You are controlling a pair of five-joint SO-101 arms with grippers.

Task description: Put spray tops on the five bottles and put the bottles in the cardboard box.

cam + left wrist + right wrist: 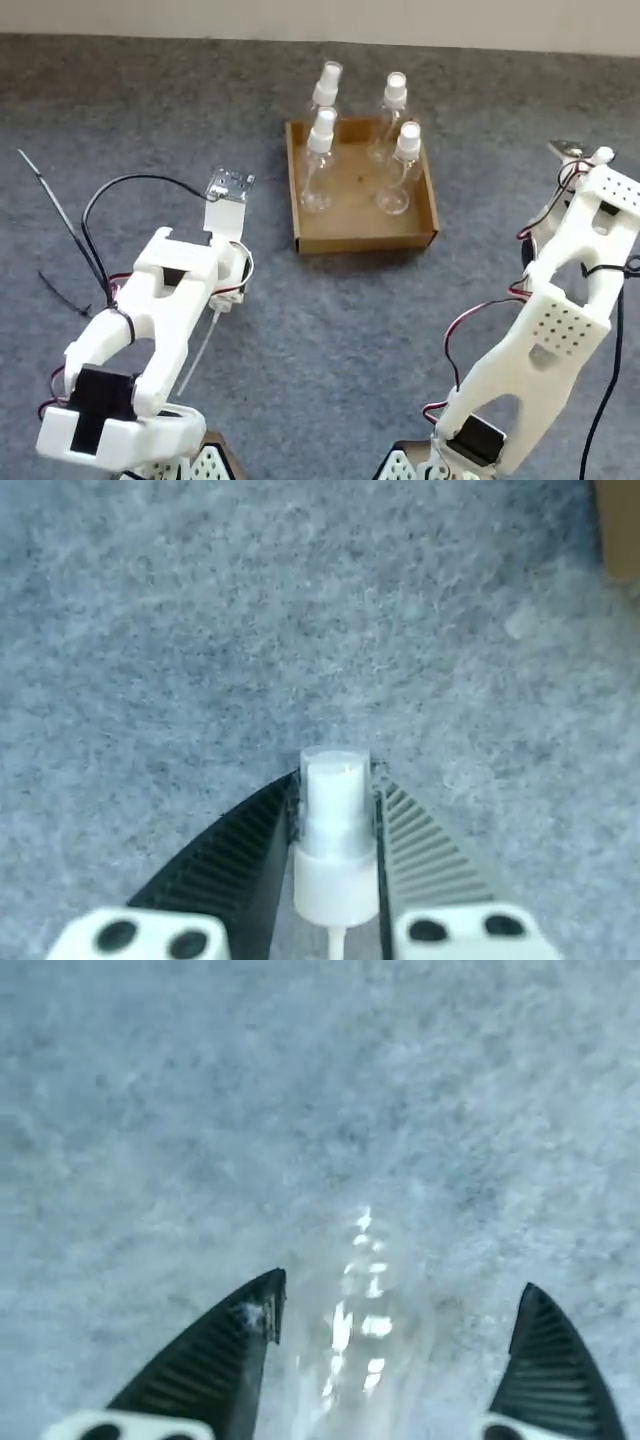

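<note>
Your left gripper (335, 780) is clamped on the last spray top (335, 840), one jaw on each side of its white collar. That grip keeps the nozzle end forward of the fingertips and lets the thin tube (198, 345) trail back under the arm in the lower left of the high view. The top's long axis runs along the gripper's own line, nozzle pointing away from the wrist and tube towards it. To seat it, I judge you will have to turn the tube end towards a bottle's neck.

Your right gripper (400, 1285) is spread wide, with the clear bottle (355, 1340) between the jaws but not pinched. The glints on it run in a line away from the wrist, so its long axis seems to lie along the gripper's reach. It lies on its side on the grey carpet (150, 110).

The cardboard box (430, 215) sits in the upper middle of the high view. Four capped bottles (318, 165) stand upright there, nozzles up. The front two are inside the box. The back two are inside it too, near its far wall.
</note>
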